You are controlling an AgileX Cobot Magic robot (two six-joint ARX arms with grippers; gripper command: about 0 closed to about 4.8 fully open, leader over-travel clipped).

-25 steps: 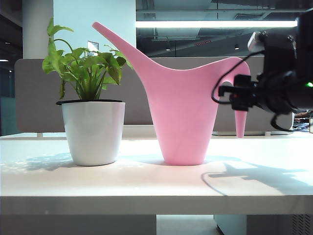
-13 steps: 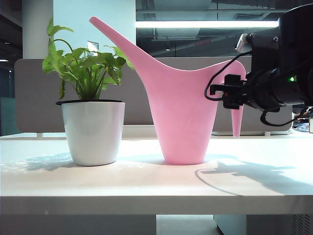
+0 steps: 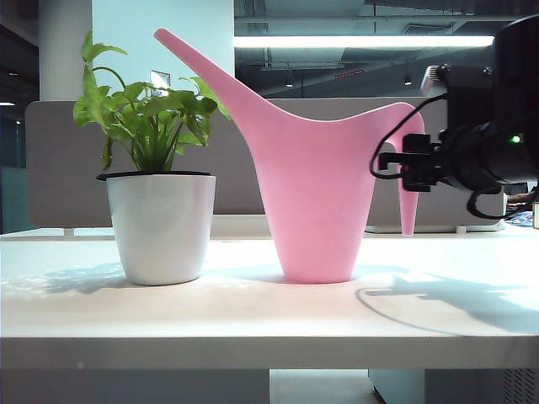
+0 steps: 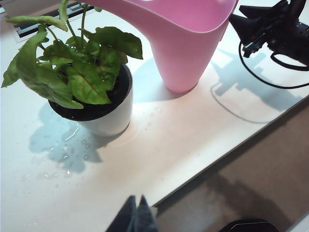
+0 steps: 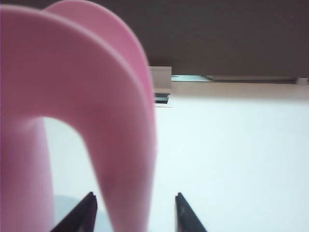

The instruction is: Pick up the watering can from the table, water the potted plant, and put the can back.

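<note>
1. Straddling the arched handle (image 5: 120, 159), the right gripper (image 5: 135, 212) has its jaws apart, not clamped.
2. Parked off the table (image 3: 253, 316) edge, the left gripper (image 4: 135, 217) looks pinched closed, empty.
3. Risk: the watering can (image 3: 312, 185) stands just beside the potted plant (image 3: 160, 194); an off-centre squeeze could tip its spout into the leaves.

The watering can (image 3: 313, 177) stood upright on the table (image 3: 253, 316), its long spout reaching up over the leaves of the potted plant (image 3: 158, 189) just beside it. At the can's arched handle, opposite the plant, the right gripper (image 3: 402, 164) hung level above the table.
</note>
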